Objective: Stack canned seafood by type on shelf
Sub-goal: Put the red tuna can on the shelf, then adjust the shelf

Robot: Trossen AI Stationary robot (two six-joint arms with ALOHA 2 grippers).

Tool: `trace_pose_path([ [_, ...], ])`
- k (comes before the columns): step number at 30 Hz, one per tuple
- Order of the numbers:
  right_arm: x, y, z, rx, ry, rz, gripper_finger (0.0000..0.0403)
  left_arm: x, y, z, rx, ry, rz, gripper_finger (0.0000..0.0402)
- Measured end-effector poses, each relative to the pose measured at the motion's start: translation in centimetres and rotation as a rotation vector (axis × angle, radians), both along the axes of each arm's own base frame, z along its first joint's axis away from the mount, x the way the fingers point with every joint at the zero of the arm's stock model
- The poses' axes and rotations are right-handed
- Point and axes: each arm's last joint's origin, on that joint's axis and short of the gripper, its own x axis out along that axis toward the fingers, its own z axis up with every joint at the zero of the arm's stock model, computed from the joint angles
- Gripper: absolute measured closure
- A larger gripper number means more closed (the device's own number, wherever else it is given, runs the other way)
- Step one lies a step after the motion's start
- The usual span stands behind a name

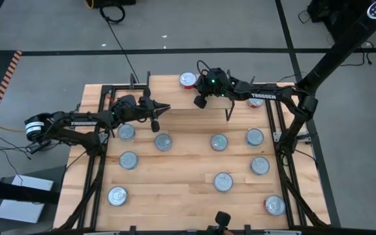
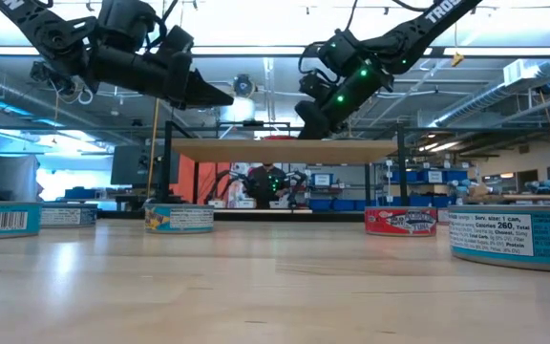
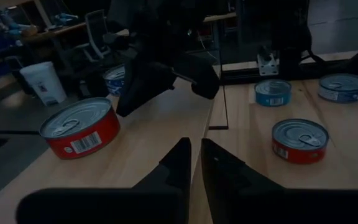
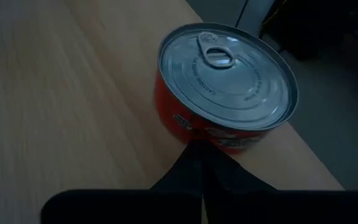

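Note:
A light-wood shelf (image 1: 175, 94) (image 2: 285, 151) stands at the table's far side. One red tin (image 1: 188, 79) (image 4: 225, 87) (image 3: 79, 127) rests on its base on the shelf top, near the far edge. My right gripper (image 1: 200, 98) (image 4: 202, 155) is shut, low over the shelf with its tips right at this tin's side. My left gripper (image 1: 158, 114) (image 3: 196, 163) hovers by the shelf's left near edge, shut but for a narrow slit, holding nothing. Several teal tins (image 1: 163, 141) sit on the table. A second red tin (image 1: 256, 101) lies partly under the right arm. My right gripper has its shut fingertips (image 4: 194, 155) at the lower side wall (image 4: 222, 140) of the red tin, coming slanting down from the table's right. I cannot tell whether they touch it. The tin stands upright on the shelf.
Tins are scattered over the tabletop in front of the shelf, among them a red one (image 1: 275, 205) near the right near corner and a teal one (image 1: 117, 195) near the left. The shelf's black legs (image 1: 229, 112) and the arm frames (image 1: 282, 130) flank the work area.

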Motion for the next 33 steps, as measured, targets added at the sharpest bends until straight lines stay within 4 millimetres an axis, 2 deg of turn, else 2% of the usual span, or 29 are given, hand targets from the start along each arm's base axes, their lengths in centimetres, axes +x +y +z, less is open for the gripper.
trace_pose_path([
  [4,0.1,0.0,0.0,-0.004,-0.007,0.0,0.0398,-0.1,-0.1,-0.2,-0.012,-0.015,-0.009,0.0362],
  [9,0.0,0.0,0.2,-0.006,-0.01,0.001,0.0398,-0.7,-0.4,-1.5,-0.036,-0.03,-0.006,0.0362],
  [14,-0.8,1.7,2.5,-0.011,-0.019,0.026,0.0398,-1.0,-0.7,-2.3,-0.075,-0.019,-0.014,0.0362],
  [17,-1.0,4.1,3.8,0.003,-0.006,0.054,0.0398,-1.0,-1.0,-2.4,-0.071,-0.017,-0.061,0.0362],
  [21,-1.4,8.2,4.9,0.015,0.061,0.069,0.0398,-0.9,-1.3,-2.4,-0.094,-0.024,-0.103,0.0362],
  [27,-2.2,15.3,4.9,0.128,0.178,0.117,0.0398,-0.7,-1.8,-2.5,-0.081,-0.013,-0.135,0.0362],
  [33,-3.5,21.9,4.2,0.213,0.299,0.185,0.0398,-0.3,-3.4,-2.5,-0.059,0.001,-0.212,0.0362],
])
